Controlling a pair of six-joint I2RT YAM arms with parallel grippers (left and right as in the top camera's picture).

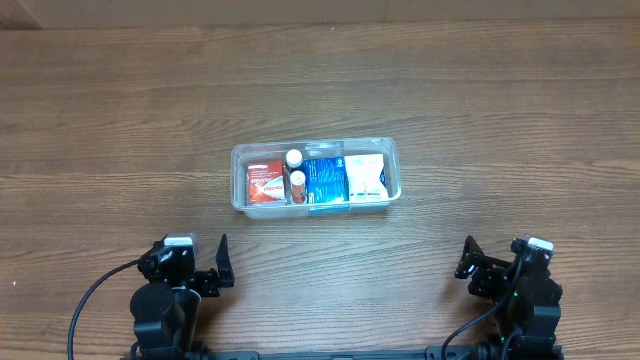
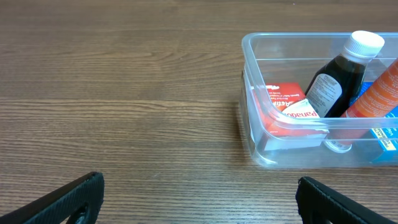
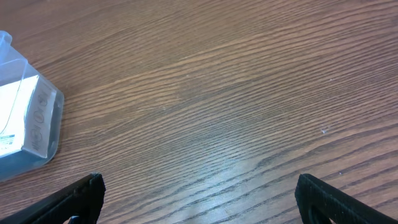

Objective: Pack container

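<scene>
- Clear plastic container (image 1: 238,178) sits at twelve o'clock from both arms, holding red Panadol box (image 1: 265,182), two bottles (image 1: 297,182), blue box (image 1: 325,180), white pack (image 1: 365,178); packed, I judge.
- Left gripper (image 2: 199,182) and right gripper (image 3: 199,180) wait at six o'clock, jaws wide apart, empty.
- Blue and white labels unreadable; right wrist view crops the container.
</scene>
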